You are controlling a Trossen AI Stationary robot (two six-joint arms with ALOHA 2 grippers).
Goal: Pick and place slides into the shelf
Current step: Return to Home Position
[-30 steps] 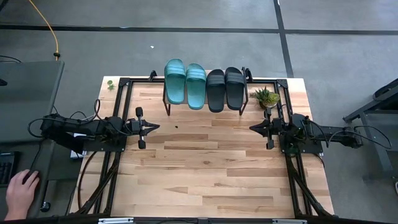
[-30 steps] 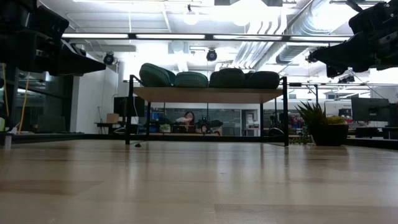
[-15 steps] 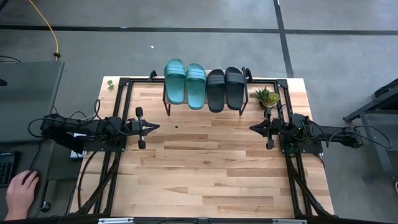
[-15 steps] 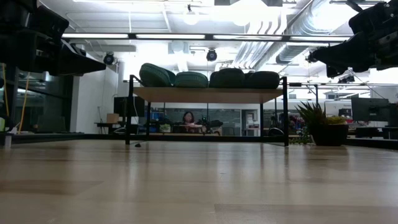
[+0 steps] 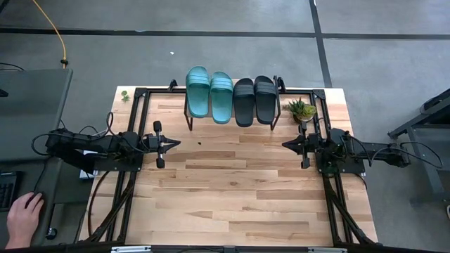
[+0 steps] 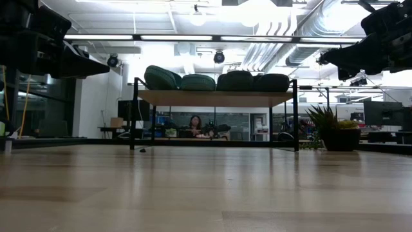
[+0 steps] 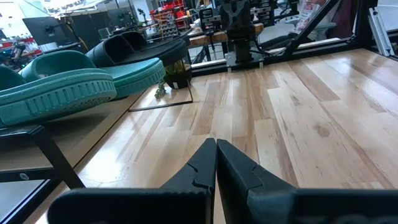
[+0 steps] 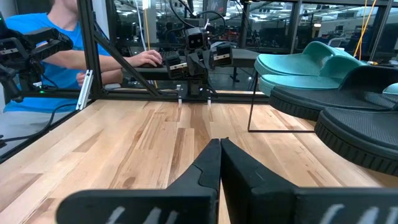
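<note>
Ribbed rubber slides [image 5: 221, 96], teal and black, fill the plank shelf [image 6: 215, 98]; left gripper [image 5: 171, 144] and right gripper [image 5: 284, 144] are closed, empty.

Wide bare tabletop [image 5: 232, 190] between my left end effector [image 5: 174, 143] and my right end effector [image 5: 286, 144]: free passage. Far edge blocked: shelf [image 6: 215, 98] full, four slides [image 5: 221, 96] side by side on top. Gap under shelf open. Potted plant [image 5: 301, 109] just beside shelf, near my right end effector. Black frame [image 5: 156, 89] borders far corners.
</note>
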